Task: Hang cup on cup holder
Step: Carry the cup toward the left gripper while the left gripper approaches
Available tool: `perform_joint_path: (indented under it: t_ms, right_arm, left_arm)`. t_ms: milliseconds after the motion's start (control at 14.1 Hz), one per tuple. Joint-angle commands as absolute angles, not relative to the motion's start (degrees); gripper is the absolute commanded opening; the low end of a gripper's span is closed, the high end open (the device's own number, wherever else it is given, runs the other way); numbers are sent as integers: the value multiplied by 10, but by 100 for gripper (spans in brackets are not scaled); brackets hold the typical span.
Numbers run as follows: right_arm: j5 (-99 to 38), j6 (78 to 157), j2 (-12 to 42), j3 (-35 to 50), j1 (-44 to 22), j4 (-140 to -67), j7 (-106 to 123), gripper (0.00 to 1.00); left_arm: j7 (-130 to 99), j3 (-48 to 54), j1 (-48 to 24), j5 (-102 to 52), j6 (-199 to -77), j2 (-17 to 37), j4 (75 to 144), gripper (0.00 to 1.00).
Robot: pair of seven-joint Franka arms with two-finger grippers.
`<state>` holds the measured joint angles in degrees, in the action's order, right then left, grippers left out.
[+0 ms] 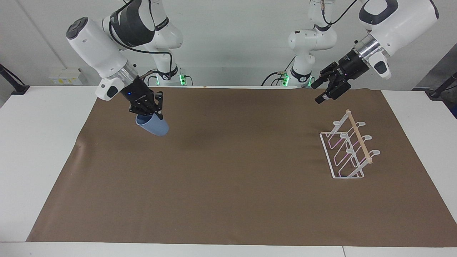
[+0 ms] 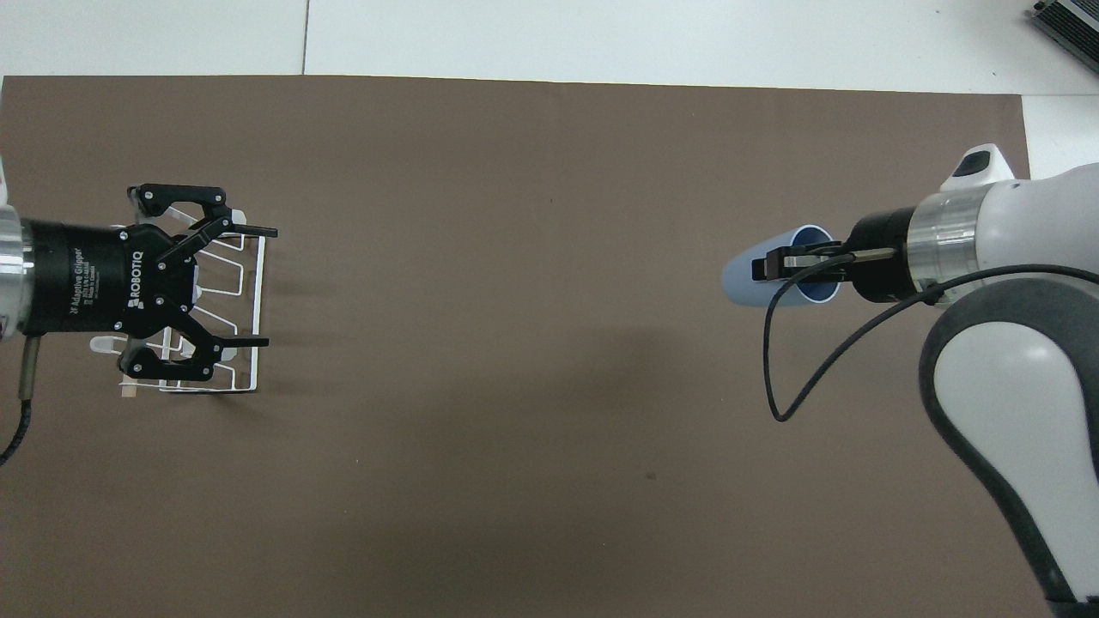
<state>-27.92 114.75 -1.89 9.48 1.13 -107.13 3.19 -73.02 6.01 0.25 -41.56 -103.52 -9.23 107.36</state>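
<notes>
The light-blue cup (image 1: pixel 153 125) hangs tilted in my right gripper (image 1: pixel 154 113), which is shut on its rim, one finger inside. It is up in the air over the brown mat toward the right arm's end. In the overhead view the cup (image 2: pixel 743 279) lies sideways in the right gripper (image 2: pixel 762 266). The white wire cup holder (image 1: pixel 348 150) with its wooden rod stands on the mat toward the left arm's end. My left gripper (image 1: pixel 317 93) is open and empty, raised in the air. In the overhead view the left gripper (image 2: pixel 270 287) covers part of the cup holder (image 2: pixel 258 300).
A brown mat (image 1: pixel 228 185) covers most of the white table (image 1: pixel 39 142). A dark box corner (image 2: pixel 1069 26) shows at the table's edge farthest from the robots, toward the right arm's end.
</notes>
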Motion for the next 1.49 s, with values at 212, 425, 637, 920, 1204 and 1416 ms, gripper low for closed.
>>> perform_joint_path:
  t_ms: [212,425,637,920,1204,1416]
  right_arm:
    - [-327,1199,-34,94,-54,-1089,-68,0]
    - [-342,1217,-34,95,-98,-1088,-101,0]
    - [-392,1257,-34,95,-136,-1087,-105,0]
    - [-447,1318,-31,95,-173,-1086,-109,0]
    - [-449,1351,-31,96,-203,-1083,-152,0]
    - [-450,1380,-33,99,-216,-1083,-184,0]
  left_arm:
    - [-795,54,-72,-436,-1141,-99,1121,100]
    - [-800,54,-90,-443,-1164,-97,1122,100]
    - [-802,54,-109,-443,-1185,-87,1122,100]
    - [-809,54,-133,-443,-1221,-68,1122,100]
    - [-823,54,-161,-443,-1241,-63,1121,100]
    - [-826,54,-175,-443,-1244,-62,1122,100]
